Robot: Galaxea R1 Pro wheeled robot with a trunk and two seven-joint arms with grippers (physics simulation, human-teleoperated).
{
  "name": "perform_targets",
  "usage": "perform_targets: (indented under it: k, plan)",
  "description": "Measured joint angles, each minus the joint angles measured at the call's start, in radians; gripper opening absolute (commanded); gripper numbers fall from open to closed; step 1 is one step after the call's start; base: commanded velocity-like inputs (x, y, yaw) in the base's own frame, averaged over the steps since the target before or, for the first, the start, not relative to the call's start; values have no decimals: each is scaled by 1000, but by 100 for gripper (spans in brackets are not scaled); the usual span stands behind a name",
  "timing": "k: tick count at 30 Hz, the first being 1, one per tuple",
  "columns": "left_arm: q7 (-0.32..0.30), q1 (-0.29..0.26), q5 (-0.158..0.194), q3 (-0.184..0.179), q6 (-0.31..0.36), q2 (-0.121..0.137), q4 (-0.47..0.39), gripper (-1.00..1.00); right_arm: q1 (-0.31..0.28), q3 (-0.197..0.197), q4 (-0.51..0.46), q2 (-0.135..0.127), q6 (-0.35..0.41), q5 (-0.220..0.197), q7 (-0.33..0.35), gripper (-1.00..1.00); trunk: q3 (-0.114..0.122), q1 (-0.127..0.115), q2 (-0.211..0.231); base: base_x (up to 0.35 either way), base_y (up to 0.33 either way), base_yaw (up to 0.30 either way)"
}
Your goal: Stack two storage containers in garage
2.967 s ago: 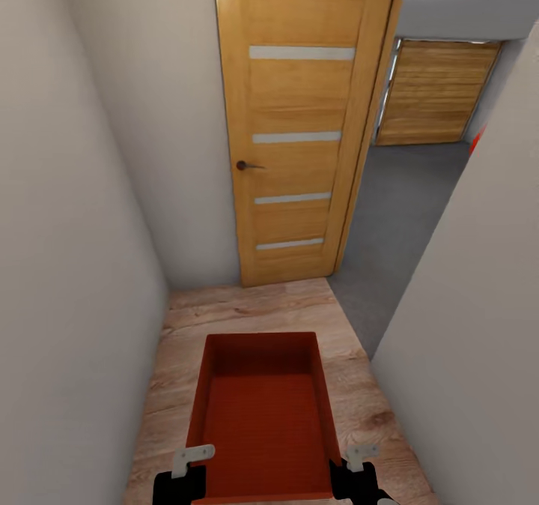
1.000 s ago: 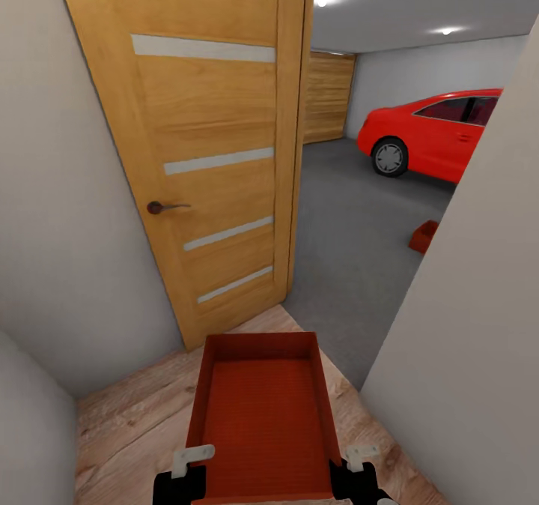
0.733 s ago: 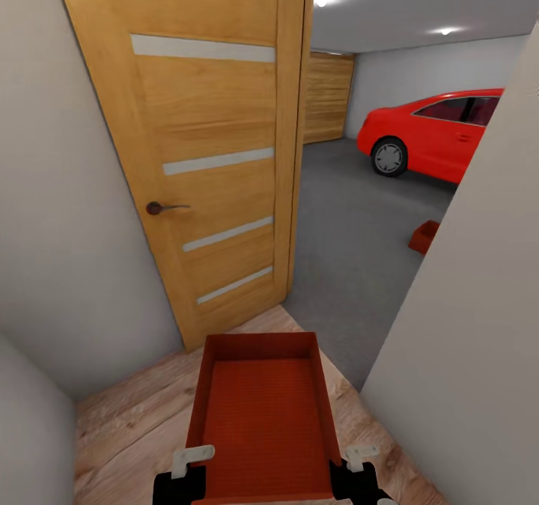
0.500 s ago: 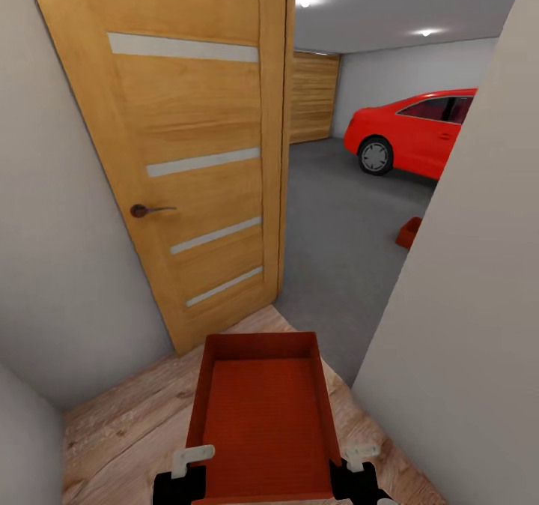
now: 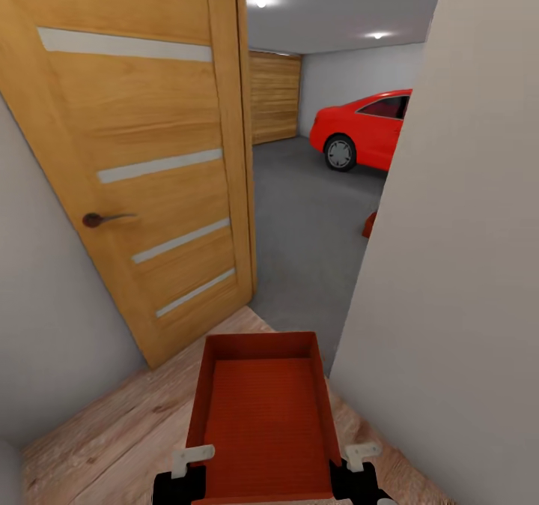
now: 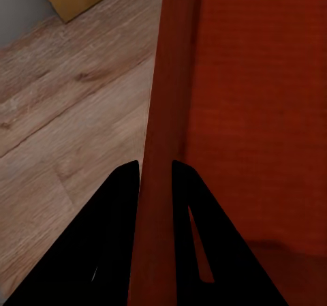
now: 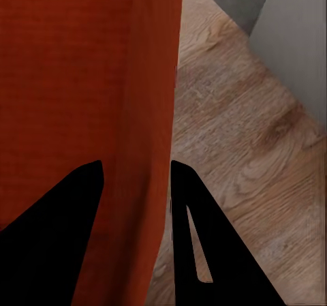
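I have one storage container [image 5: 262, 415] held out in front of me at 6 o'clock in the head view, open top up, carried above the light wood-plank flooring [image 5: 112, 430]. My left gripper [image 6: 155, 176] is clamped on its left wall, one black finger on each side of the thin rim, and my right gripper [image 7: 136, 173] pinches the right wall the same way. At 10 o'clock stands an open wooden door [image 5: 142, 160] with pale horizontal strips and a dark handle [image 5: 101, 219]. Through the opening at 12 o'clock I see the garage: dark grey concrete floor [image 5: 307, 228], a wood-panelled door [image 5: 275, 97] on the far wall, and a glossy red car [image 5: 359, 130] at 1 o'clock. A white wall [image 5: 449, 250] closes in from 3 o'clock, and just at its edge a small orange-red corner of the second container [image 5: 369, 225] sits on the concrete, mostly hidden.
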Motion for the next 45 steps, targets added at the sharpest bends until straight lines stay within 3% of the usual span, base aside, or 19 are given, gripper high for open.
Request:
perform_targets:
  k: [12,45]
  plan:
    - [0,0,0,0,1,0,-1,-100,0,-1,0,0,0,0,1,-100,0,0,0,184,151,-260]
    - [1,0,0,-1,2,0,-1,-100,0,-1,0,0,1,0,1,-100,0,0,0,195,265,-5]
